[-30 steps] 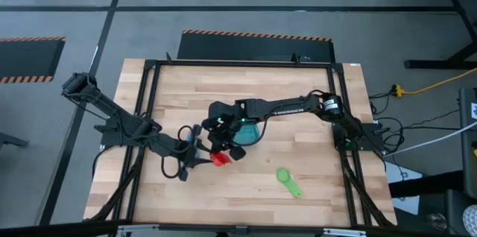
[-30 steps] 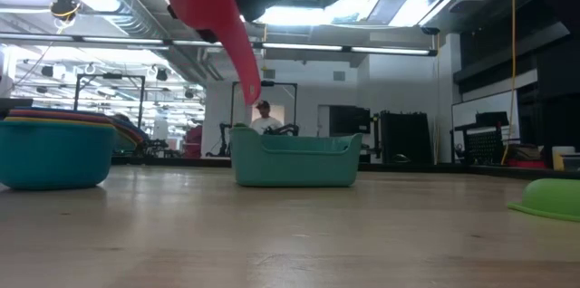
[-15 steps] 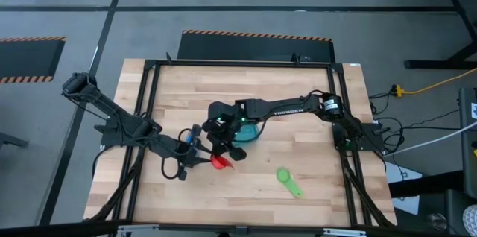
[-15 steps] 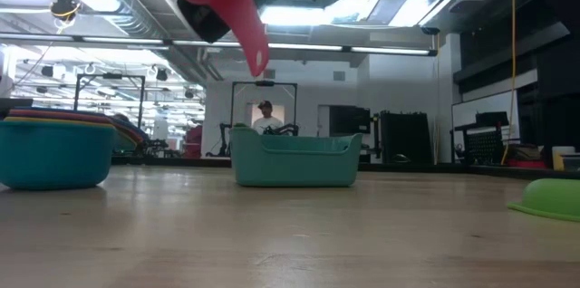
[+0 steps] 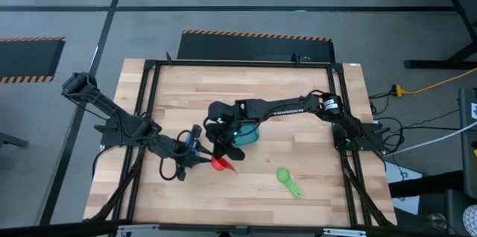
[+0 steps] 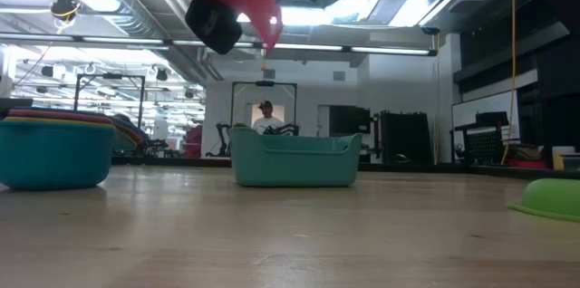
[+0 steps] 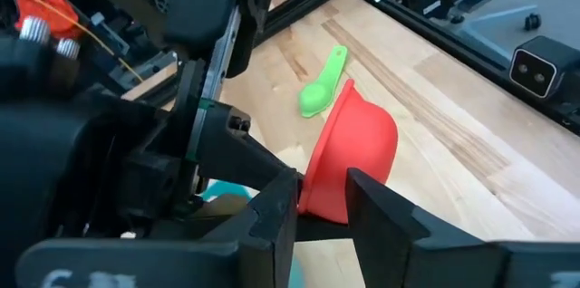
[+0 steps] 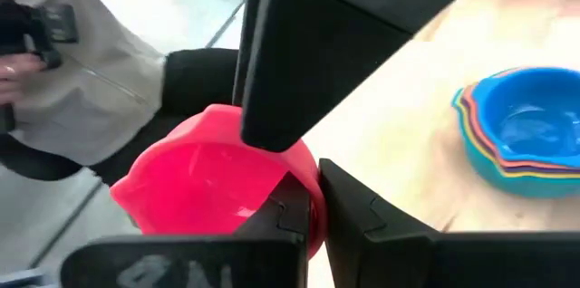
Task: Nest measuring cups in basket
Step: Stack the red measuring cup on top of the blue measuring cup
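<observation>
Two claws meeting above the table [image 5: 186, 88], near its middle. Left claw [image 7: 322, 202] still part open at the red cup [image 7: 358, 157], fingertips on either side of the cup's lower edge, bowl bulging out just beyond the tips. Right claw [image 8: 313, 202] closed on the red cup, pinching its rim between both fingers [image 8: 362, 211], open side of the bowl turned toward that claw's camera. Held aloft by the right claw, well clear of the wood; seen from table height, only at the very top of the picture, with the short handle slanting down.

Below and beyond the claws: the basket [image 6: 294, 161], teal, upright on the table. Impossible to tell from these views whether anything lies inside it.

Off to one side of the right claw, near it on the table: a stack of cups [image 8: 521, 143], nested, blue innermost, with coloured rims showing around it and light blue outermost.

Farther out past the left claw's fingertips, well apart from both claws: the green cup [image 7: 322, 89], lying alone on the bare wood.

Far behind the basket, in the room: a person [image 6: 265, 120].
</observation>
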Tool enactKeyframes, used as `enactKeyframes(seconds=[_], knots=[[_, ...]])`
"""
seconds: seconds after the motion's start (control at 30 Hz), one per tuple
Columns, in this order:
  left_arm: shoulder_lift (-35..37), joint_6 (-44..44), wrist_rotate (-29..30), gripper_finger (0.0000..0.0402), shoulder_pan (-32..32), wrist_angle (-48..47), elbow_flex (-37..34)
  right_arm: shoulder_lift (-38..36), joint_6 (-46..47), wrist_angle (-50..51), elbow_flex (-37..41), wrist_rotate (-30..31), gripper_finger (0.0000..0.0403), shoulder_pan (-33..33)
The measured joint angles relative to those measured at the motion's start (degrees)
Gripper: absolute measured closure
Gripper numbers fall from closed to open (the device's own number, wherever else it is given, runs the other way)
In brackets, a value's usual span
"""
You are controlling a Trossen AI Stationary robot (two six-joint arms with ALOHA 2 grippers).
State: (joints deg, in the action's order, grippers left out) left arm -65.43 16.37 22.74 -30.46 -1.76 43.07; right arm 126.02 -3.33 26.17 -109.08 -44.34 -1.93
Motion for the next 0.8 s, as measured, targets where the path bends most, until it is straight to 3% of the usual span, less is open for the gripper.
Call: enactKeyframes(seconds=[0.47, 0.7, 0.8], knots=[[-0.09, 4.93, -1.32, 0.0329, 0.74, 4.38, 0.0, 0.0, 3.16, -0.32, 0.0, -4.37, 0.0382, 0.04], [-0.09, -0.31, -10.88, 0.0329, 4.26, 4.37, 0.0, 0.0, 3.03, 0.07, 0.0, -4.43, 0.0382, -0.04], [-0.17, -1.56, -11.82, 0.0329, 5.2, 4.16, 0.0, 0.0, 3.01, 0.21, 0.0, -4.41, 0.0382, -0.04]])
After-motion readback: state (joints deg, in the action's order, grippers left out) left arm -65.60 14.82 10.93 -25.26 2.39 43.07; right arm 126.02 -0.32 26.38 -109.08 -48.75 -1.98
